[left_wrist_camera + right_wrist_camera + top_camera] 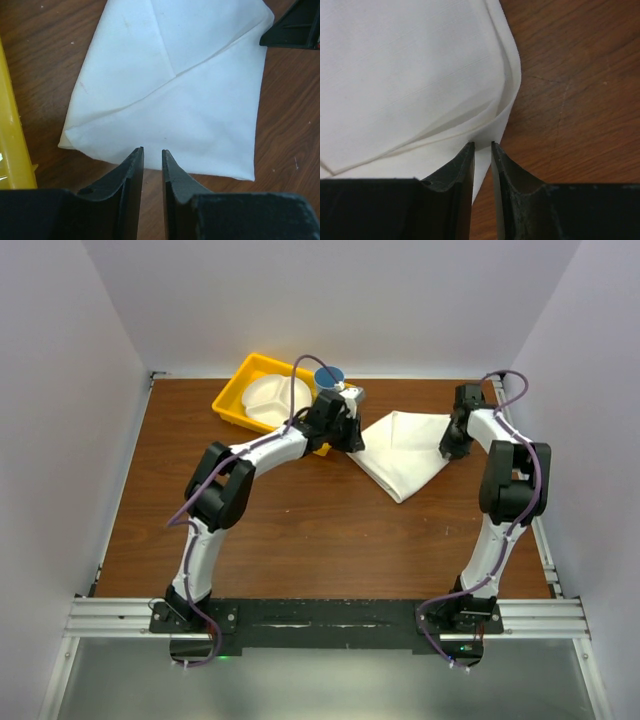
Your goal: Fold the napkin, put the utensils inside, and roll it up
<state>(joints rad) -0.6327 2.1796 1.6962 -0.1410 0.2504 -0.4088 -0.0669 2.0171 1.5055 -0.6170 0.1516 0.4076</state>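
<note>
The white napkin (405, 453) lies folded on the brown table, right of centre at the back. My left gripper (350, 437) hovers at its left corner. In the left wrist view the jaws (152, 150) stand a narrow slit apart at the napkin (175, 90) edge, with cloth and wood showing between them. My right gripper (452, 446) is at the napkin's right corner. Its jaws (482, 145) also stand a narrow slit apart, over the layered corner of the napkin (405, 75), which lies flat under the gap. The utensils are out of view.
A yellow tray (232, 400) holding a white divided plate (272, 400) stands at the back, left of the napkin, and its rim (10, 140) shows beside my left fingers. A blue round object (329, 375) sits behind the left wrist. White walls enclose the table.
</note>
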